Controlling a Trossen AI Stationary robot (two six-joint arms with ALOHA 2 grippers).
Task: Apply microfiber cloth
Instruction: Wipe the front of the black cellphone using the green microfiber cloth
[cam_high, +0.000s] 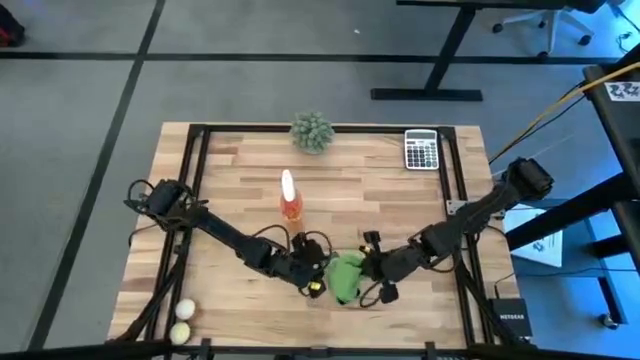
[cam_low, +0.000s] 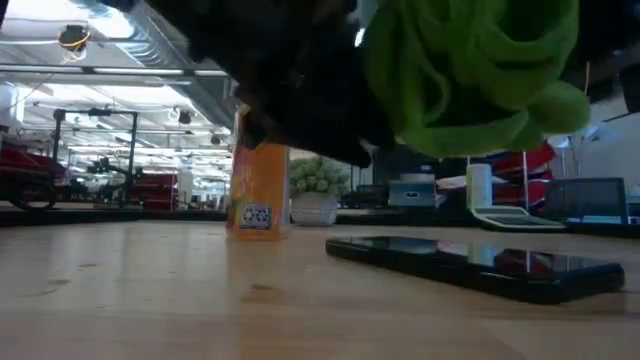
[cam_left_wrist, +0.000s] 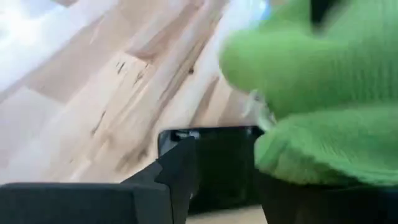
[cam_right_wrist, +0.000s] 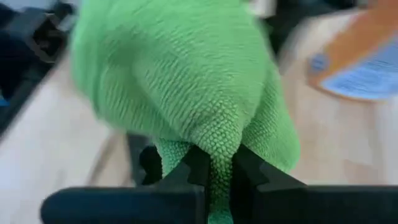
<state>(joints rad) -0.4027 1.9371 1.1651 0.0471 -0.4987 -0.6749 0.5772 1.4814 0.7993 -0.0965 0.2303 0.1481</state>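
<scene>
Microfiber cloth (cam_high: 346, 277) bunched into a bright green wad near the table's (cam_high: 230, 190) front edge, between the two grippers, just in front of the orange spray bottle (cam_high: 289, 197). Seen level from the low view as a green clump (cam_low: 470, 75) hanging clear of the wood, above and slightly behind a flat black phone-like slab (cam_low: 480, 267) lying on the tabletop.

Right gripper (cam_high: 366, 270) reaching in from the right side, fingers (cam_right_wrist: 186, 171) pressed together on a fold of the cloth (cam_right_wrist: 186, 81), the fabric pinched in the narrow slot between them and ballooning out beyond the tips. Orange bottle (cam_right_wrist: 357, 56) off to one side in that wrist view.

Left gripper (cam_high: 312, 278) at the cloth's other flank, arm stretched in from the left rear. Fingers (cam_left_wrist: 180, 171) spread apart in its own wrist view, one clearly dark and bare, the other mostly under the green fabric (cam_left_wrist: 323, 106); possibly touching the cloth, but contact too blurred to confirm. Dark slab (cam_left_wrist: 217, 162) visible on the wood between those fingers.

Elsewhere on the table: grey-green fuzzy plant ball (cam_high: 311, 131) at the rear centre, calculator (cam_high: 421, 150) at the rear right, two pale round balls (cam_high: 182, 322) at the front left corner. Bottle (cam_low: 257, 185) upright in the low view, plant in a white pot (cam_low: 316, 190) behind it.
</scene>
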